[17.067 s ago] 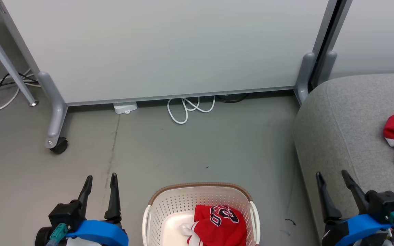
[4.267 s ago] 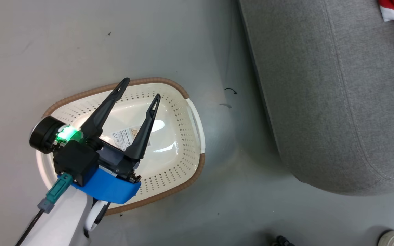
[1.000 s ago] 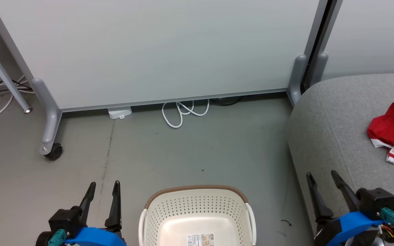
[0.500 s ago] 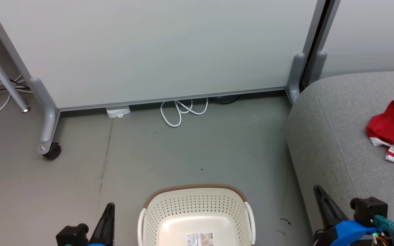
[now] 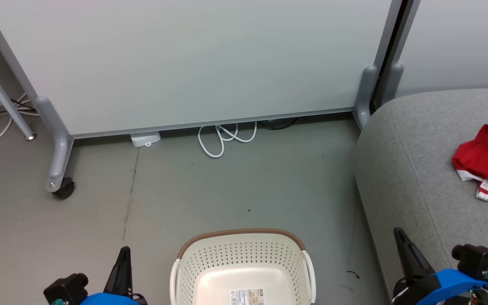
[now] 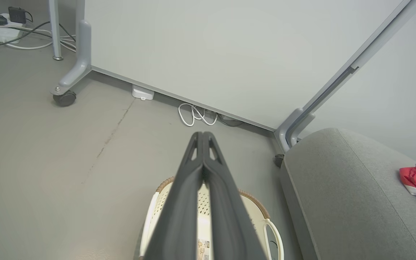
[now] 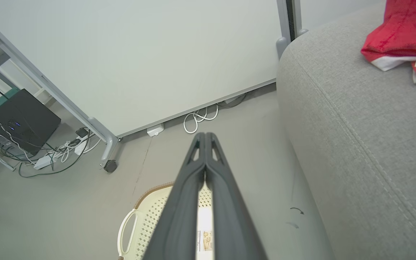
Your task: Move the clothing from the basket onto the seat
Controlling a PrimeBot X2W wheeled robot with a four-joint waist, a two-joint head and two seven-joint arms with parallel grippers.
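At 3 o'clock, large grey woven-fabric seat (image 5: 413,169). At 6, cream perforated plastic basket (image 5: 244,234), bare of garments. Red white-trimmed clothing (image 5: 487,156) heaped loosely on seat; liable to slide if brushed. Left gripper (image 6: 202,135) and right gripper (image 7: 205,134) pinched closed, empty.

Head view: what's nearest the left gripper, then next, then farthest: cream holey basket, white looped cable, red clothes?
1. Cream perforated plastic basket, right of the left gripper.
2. White looped cable, ahead by the panel.
3. Red clothing, far right, on grey sofa.
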